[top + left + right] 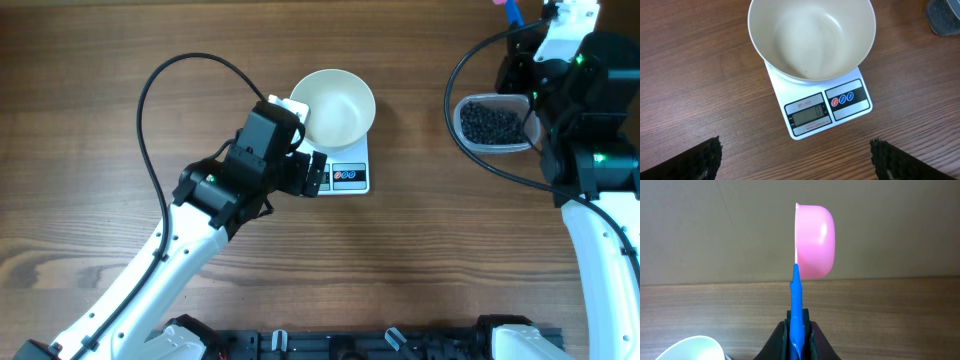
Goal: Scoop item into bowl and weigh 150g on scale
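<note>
Overhead, I saw the bowl (335,105) sitting on the scale (352,176), a little above the middle of the table (90,120). The bowl covered the back part of the scale, so only the front strip stayed visible. The pellets (488,122) were all in a clear tub (527,132) at the right side, well apart from the bowl.

The left gripper (796,162) hovered just in front of the scale on its left side, low over the table. In the left wrist view its two fingertips (702,160) stood at the two bottom corners, spread wide, with only bare wood between them. It grasped nothing. The same view showed the inside of the bowl plain white, with one tiny dark speck near the bottom. Below the bowl I could see the display (810,116) and the small round red and blue buttons (842,99). The digits were too small for me to read.

The right gripper (797,330) was clenched on the blue handle (796,297) of a pink scoop (815,240). In the right wrist view the handle rose straight up from between the fingers, and the scoop was turned on its edge, with the open side facing left. I could not tell if anything was in the scoop. Overhead, this arm was at the far right edge, beside the tub.
</note>
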{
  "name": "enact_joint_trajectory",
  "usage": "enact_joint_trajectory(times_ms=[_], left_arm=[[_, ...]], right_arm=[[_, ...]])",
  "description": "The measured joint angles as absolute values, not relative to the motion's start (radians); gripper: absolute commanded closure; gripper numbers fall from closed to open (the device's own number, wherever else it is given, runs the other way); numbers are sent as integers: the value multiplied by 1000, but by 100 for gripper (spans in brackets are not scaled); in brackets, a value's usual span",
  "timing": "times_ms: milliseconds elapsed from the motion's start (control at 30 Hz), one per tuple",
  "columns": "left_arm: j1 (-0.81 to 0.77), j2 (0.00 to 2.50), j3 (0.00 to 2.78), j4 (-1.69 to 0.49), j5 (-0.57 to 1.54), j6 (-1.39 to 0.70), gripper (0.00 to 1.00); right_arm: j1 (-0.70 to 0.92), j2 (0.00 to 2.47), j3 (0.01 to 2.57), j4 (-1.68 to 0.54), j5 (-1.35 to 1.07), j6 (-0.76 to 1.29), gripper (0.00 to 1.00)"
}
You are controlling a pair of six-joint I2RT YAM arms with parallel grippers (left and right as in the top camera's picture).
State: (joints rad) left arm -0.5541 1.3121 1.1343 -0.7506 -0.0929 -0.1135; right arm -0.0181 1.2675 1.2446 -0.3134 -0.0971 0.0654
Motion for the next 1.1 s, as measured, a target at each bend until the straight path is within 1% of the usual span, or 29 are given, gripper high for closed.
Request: enact_joint_trajectory(times_ms=[600, 733, 1100], left_arm=[[-554, 1312, 1134, -751, -55, -105, 0], [-554, 1312, 1134, -751, -55, -105, 0], [-554, 1312, 1134, -751, -55, -105, 0]], right_arm=[[-18, 1267, 1245, -314, -94, 65, 96], [-18, 1245, 1245, -318, -30, 65, 96], [-18, 1200, 1245, -432, 35, 54, 96]])
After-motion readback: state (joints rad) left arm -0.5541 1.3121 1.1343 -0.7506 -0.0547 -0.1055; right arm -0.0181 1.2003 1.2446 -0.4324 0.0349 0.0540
